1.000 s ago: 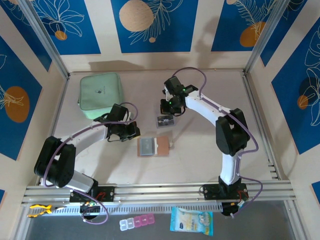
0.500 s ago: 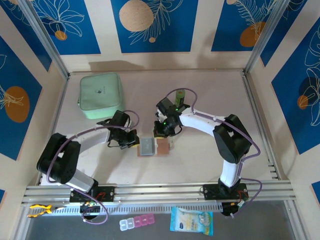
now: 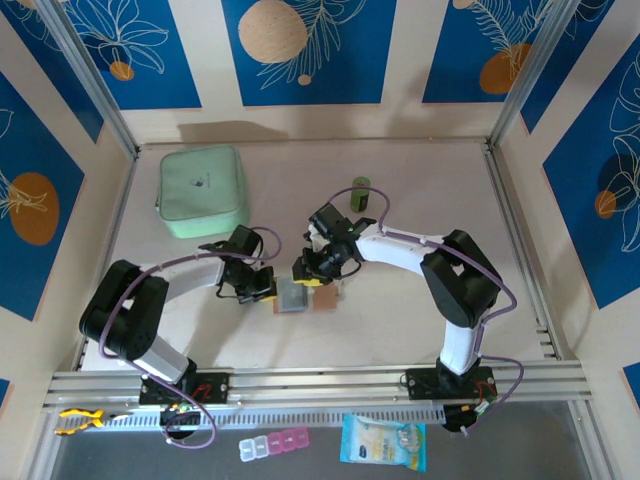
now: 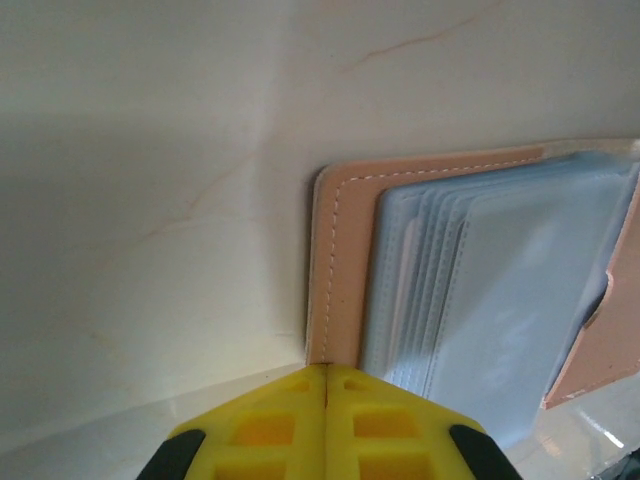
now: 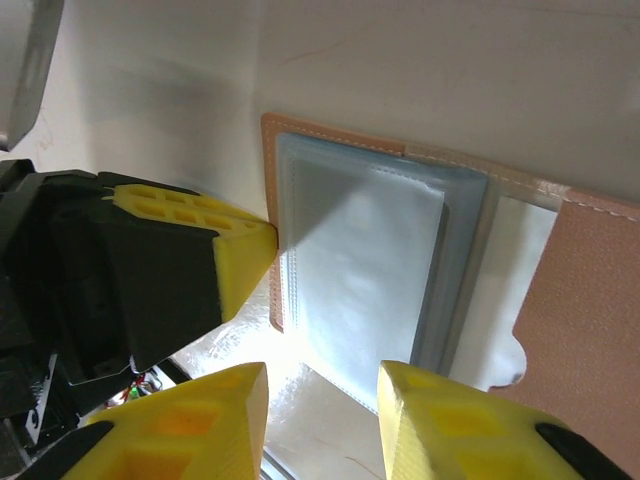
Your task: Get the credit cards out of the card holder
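Both jaws at card holder [image 3: 326,298] | left shut, perhaps touching | right parted | mint case [image 3: 202,190] apart

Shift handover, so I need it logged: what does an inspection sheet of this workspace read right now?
Surface: pale marbled tabletop, flat.
Job's things: tan bifold card holder lying open, grey-blue pockets up; whether cards sit inside cannot be told.
Clutter: mint-green zip case, small dark green container; blue snack packet and pink pill box beyond the front rail.
Hands: left hand shut, tip at the holder's left edge; right hand open over it.
Cables: purple cables along both arms.
Surroundings: blue leaf-print wall panels.
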You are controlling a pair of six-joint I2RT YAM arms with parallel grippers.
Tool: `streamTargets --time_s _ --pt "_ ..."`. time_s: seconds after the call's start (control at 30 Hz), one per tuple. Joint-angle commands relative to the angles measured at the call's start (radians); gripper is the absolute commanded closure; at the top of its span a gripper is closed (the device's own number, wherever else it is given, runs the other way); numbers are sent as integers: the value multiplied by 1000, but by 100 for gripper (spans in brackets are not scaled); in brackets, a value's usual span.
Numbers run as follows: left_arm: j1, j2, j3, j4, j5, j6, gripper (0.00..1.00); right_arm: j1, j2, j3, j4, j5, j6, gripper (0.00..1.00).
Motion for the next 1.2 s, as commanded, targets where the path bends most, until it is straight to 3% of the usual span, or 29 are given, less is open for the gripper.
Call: streamTargets --time_s 0.0,0.43,1.17 --pt "-6 7 1 -50 -40 23 100 5 37 -4 26 -65 21 64" --pt "-6 15 23 -60 -69 27 100 10 104 12 51 -136 17 76" --pt "-6 11 53 -78 -63 33 100 -8 87 -5 -33 -45 4 74"
